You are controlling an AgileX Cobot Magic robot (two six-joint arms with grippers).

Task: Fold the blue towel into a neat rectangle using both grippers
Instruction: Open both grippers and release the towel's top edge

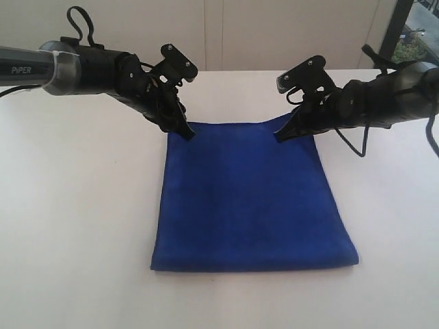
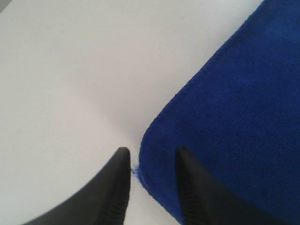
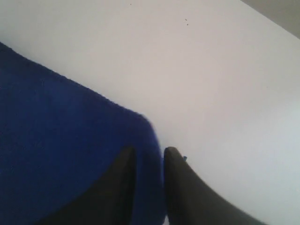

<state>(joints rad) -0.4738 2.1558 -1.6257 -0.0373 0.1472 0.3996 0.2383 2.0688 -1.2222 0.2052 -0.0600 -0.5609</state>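
The blue towel (image 1: pixel 250 199) lies flat on the white table (image 1: pixel 82 205) as a broad rectangle. My left gripper (image 1: pixel 186 131) is at the towel's far left corner. In the left wrist view it (image 2: pixel 151 157) is open, one finger over the bare table and the other over the towel (image 2: pixel 234 103), with the corner's edge between them. My right gripper (image 1: pixel 281 135) is at the far right corner, which rises slightly off the table. In the right wrist view it (image 3: pixel 147 154) is slightly open, with the towel's edge between its fingers.
The table's far edge runs just behind both arms, below a pale panelled wall (image 1: pixel 274 34). A dark window frame (image 1: pixel 394 31) stands at the back right. Bare white tabletop (image 1: pixel 391 226) lies on both sides of the towel and in front of it.
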